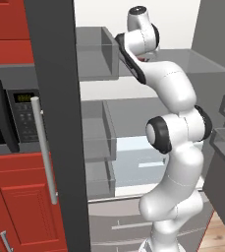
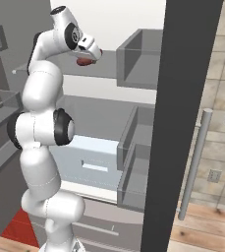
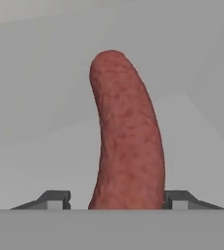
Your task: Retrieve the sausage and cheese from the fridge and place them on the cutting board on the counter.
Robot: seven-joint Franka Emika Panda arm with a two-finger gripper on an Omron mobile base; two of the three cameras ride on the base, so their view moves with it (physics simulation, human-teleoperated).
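The reddish-brown sausage [image 3: 125, 132] lies on a grey shelf [image 1: 202, 61] in the upper part of the open fridge [image 1: 55, 98]. It runs straight away from the hand, curving slightly left at its far end. My gripper [image 3: 117, 199] straddles its near end. The right fingertip [image 3: 179, 199] sits against the sausage and the left fingertip [image 3: 55, 197] stands a small gap off it, so the jaws are open. From the right base view the sausage [image 2: 86, 61] shows as a red patch under the hand [image 2: 90, 49]. Cheese, cutting board and counter are out of view.
Grey door bins [image 1: 97, 54] [image 2: 141, 61] flank the arm on both open doors, close to the hand. A long bar handle [image 1: 45, 147] is on the left door. A microwave [image 1: 11, 113] sits in red cabinets [image 1: 25, 206] at left. A glass crisper [image 1: 138, 162] and drawers [image 1: 119, 221] lie below.
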